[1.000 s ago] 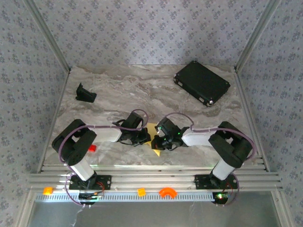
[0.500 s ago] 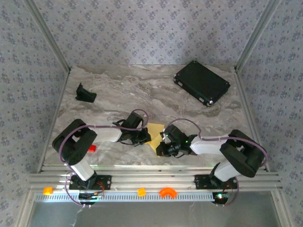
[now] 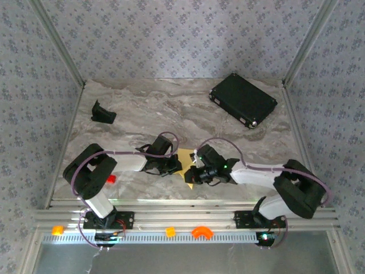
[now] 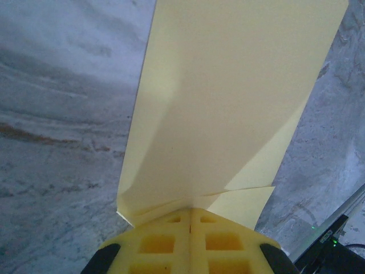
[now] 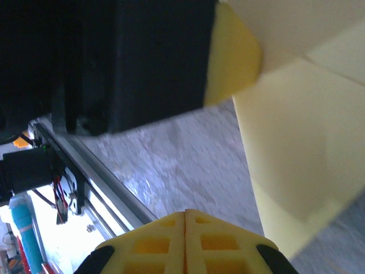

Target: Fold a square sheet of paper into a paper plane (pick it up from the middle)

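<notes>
Gray marble table [image 3: 142, 108], flowery walls [image 3: 171, 34]. One paper [image 4: 228, 103], one case [image 3: 243, 100]. The left gripper [image 4: 190, 212] pinches the paper; the right gripper [image 5: 184, 214] is pressed together.

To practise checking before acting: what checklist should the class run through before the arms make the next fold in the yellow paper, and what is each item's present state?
1. Grip: the left gripper is shut on the sheet of paper: ok.
2. The right gripper is open, ready to take the paper: not ok; its jaws are shut with nothing between them.
3. The paper is close beside the right gripper: ok.
4. The existing folds are crisp and even: cannot tell.
5. The black case is well away from both grippers: ok.
</notes>
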Robot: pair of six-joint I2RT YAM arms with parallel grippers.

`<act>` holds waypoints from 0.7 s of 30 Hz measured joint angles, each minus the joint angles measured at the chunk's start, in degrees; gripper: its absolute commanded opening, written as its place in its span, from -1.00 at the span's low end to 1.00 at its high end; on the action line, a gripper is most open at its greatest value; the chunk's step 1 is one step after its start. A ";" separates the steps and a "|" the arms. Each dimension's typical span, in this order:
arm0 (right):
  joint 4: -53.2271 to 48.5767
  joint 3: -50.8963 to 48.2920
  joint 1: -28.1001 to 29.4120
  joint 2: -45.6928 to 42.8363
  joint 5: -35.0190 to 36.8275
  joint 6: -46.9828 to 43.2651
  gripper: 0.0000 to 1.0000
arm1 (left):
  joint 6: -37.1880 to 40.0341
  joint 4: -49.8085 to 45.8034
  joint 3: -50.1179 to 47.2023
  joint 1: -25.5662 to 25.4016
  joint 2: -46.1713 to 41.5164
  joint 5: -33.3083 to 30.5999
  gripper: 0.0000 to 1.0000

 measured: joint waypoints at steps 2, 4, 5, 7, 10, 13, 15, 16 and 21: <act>0.74 0.74 0.02 2.99 -0.04 0.00 -0.81 | 0.00 0.00 0.00 0.00 0.00 0.02 -1.00; 0.79 0.17 0.00 5.14 -0.04 0.02 -0.81 | 0.00 0.00 0.00 0.00 0.00 0.02 -1.00; 0.92 -0.50 0.00 5.55 -0.04 0.04 -0.82 | 0.00 0.02 0.00 0.00 0.00 0.02 -1.00; 2.78 -2.97 -0.24 5.55 -0.50 0.33 -0.82 | -0.02 0.09 -0.02 0.00 0.00 0.02 -1.00; 6.40 -5.86 -0.28 4.20 -1.16 1.14 -0.83 | -0.02 0.46 -0.20 0.00 0.00 0.02 -1.00; 8.50 -8.70 0.04 2.19 -1.81 1.99 -0.84 | -0.04 0.50 -0.20 0.00 0.02 0.02 -1.00; 8.41 -9.94 0.15 0.85 -2.51 2.64 -0.85 | -0.07 0.52 -0.22 0.00 0.02 0.02 -1.00; 7.96 -10.34 0.13 0.15 -2.86 3.06 -0.86 | -0.09 0.55 -0.22 0.00 0.02 0.02 -1.00; 3.56 -8.63 -0.63 -3.52 -3.04 3.93 -0.90 | -0.20 0.66 -0.24 0.00 0.00 0.02 -1.00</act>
